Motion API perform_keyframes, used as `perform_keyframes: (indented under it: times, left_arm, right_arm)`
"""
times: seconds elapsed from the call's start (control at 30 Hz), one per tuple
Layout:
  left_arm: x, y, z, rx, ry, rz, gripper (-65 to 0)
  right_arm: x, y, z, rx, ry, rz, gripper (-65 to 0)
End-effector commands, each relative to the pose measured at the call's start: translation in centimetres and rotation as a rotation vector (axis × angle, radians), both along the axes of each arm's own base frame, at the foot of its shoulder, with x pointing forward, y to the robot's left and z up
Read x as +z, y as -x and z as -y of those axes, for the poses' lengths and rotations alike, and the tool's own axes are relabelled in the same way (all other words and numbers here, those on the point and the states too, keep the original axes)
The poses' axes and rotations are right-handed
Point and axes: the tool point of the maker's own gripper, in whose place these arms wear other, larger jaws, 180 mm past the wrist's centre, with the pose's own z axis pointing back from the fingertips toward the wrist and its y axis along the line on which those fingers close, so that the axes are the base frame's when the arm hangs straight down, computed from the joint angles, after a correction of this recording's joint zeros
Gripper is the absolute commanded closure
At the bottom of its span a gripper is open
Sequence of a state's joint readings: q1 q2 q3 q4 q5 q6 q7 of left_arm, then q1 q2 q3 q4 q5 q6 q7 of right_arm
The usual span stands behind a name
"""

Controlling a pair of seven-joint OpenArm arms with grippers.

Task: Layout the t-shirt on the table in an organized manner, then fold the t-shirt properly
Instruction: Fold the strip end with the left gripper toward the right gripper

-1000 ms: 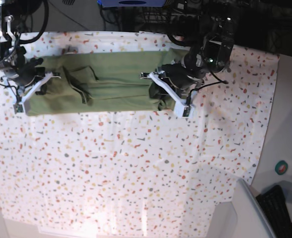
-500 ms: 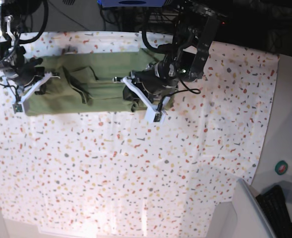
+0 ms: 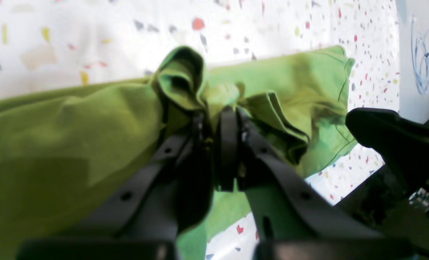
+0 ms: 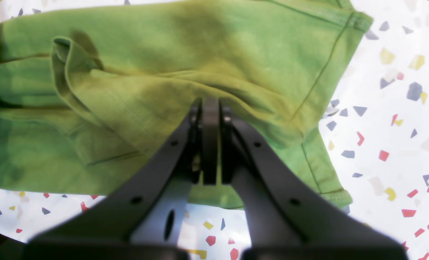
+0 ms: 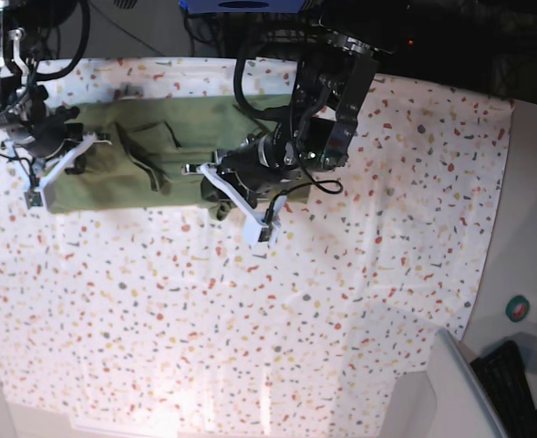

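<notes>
The olive-green t-shirt (image 5: 131, 155) lies as a long band along the far left of the speckled table (image 5: 250, 319). My left gripper (image 5: 221, 199) is shut on a bunched end of the shirt, carried over the shirt's middle. In the left wrist view the gripper (image 3: 218, 115) pinches a fold of the t-shirt (image 3: 73, 119) above the table (image 3: 91, 29). My right gripper (image 5: 72, 160) is shut and empty over the shirt's left end. In the right wrist view the gripper (image 4: 211, 104) hovers low over the t-shirt. No neck tag shows.
A plain grey-white surface (image 5: 532, 228) borders the table on the right, with a round sticker (image 5: 518, 308). A grey bin (image 5: 459, 392) and a keyboard (image 5: 514, 383) sit at the lower right. Dark cables and equipment (image 5: 222, 36) line the far edge.
My left gripper has moved left and slightly toward the front, dragging the shirt's right end over its middle, so the shirt's band is shorter. The right arm has not moved.
</notes>
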State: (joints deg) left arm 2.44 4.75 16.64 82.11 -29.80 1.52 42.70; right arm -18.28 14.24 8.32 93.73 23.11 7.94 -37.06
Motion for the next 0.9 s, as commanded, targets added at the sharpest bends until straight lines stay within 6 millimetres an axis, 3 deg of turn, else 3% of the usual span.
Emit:
perform_keyframes:
  times: [0.0, 0.13, 0.87]
  left_arm:
    - [1.5, -0.7, 1.4, -0.016, 0.034, 0.043, 0.0]
    - [1.5, 0.0, 2.6, -0.059, 0.034, 0.048, 0.0]
    - [1.5, 0.0, 2.4, -0.049, 0.036, 0.046, 0.0]
  right_arm:
    - [1.0, -0.9, 0.5, 0.000, 0.010, 0.043, 0.0]
    - [1.0, -0.9, 0.5, 0.000, 0.010, 0.043, 0.0]
    - [1.0, -0.9, 0.4, 0.000, 0.008, 0.043, 0.0]
